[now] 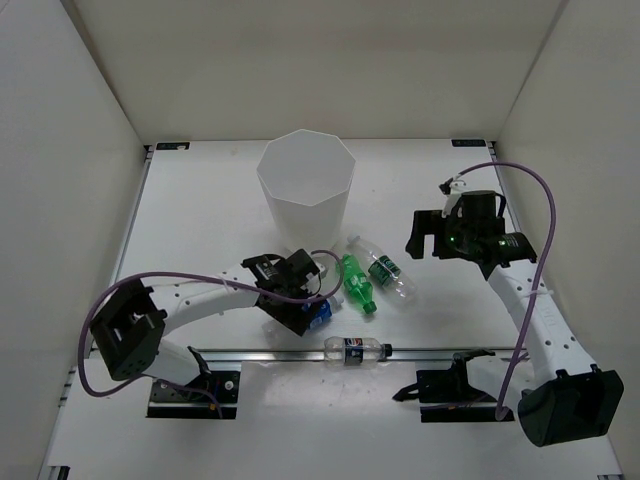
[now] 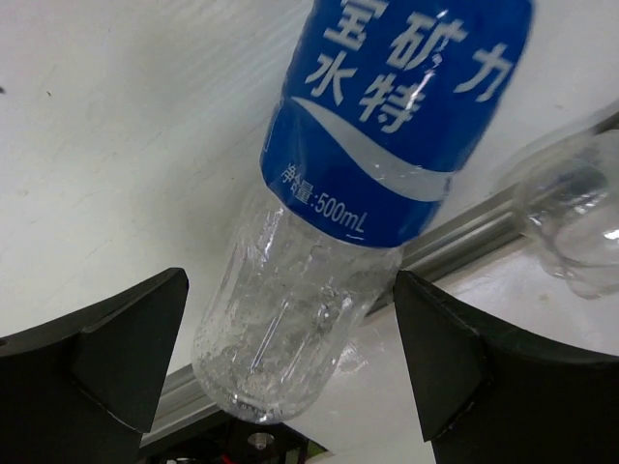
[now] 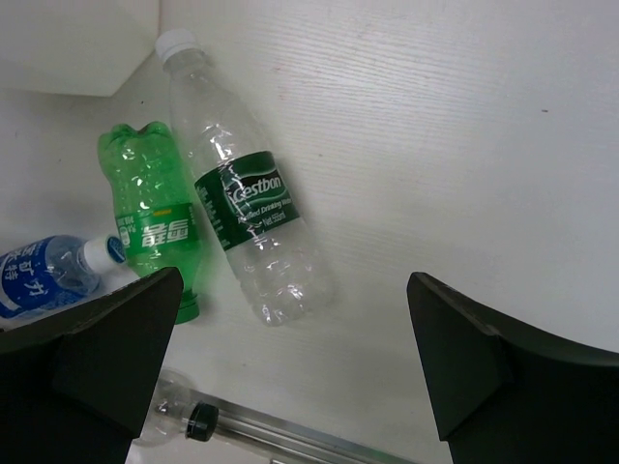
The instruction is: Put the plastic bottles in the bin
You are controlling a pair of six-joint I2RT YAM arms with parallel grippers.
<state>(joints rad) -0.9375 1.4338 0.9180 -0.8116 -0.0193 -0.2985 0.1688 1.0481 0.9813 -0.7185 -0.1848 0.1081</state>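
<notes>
**Bottle-sorting station: holdings at the moment of first pick**

Setting: white table (image 1: pixel 200 200) inside a white-walled enclosure, with an aluminium rail (image 1: pixel 250 352) running across its near edge. None of the four bottles is in the bin yet.

1. Left gripper (image 2: pixel 290 309). Low over the table, left of centre. Jaws spread, one black finger on each side of item 3, with a visible gap on both sides, so nothing is gripped. This placement reads as lining up to close across the bottle's clear lower body.
2. Tall white translucent faceted bin (image 1: pixel 300 215). Far centre, upright, mouth open, just beyond the cluster of bottles. It is probably set there so either arm can reach it.
3. Clear plastic bottle with blue label (image 2: pixel 387 126). It lies on its side between the left jaws, with its white cap pointing right toward item 4.
4. All-green plastic bottle (image 3: pixel 155 232). On its side at centre, close beside item 6.
5. Clear plastic bottle with dark blue-red label (image 1: pixel 357 348). On its side along the near rail, apart from the others.
6. Clear plastic bottle with dark green label (image 3: pixel 247 208). On its side, white cap toward the bin.
7. Right gripper (image 3: pixel 295 280). Raised, right of the cluster. Jaws wide apart and empty, its camera overlooking items 4 and 6. Judged to be waiting clear of the left arm.
</notes>
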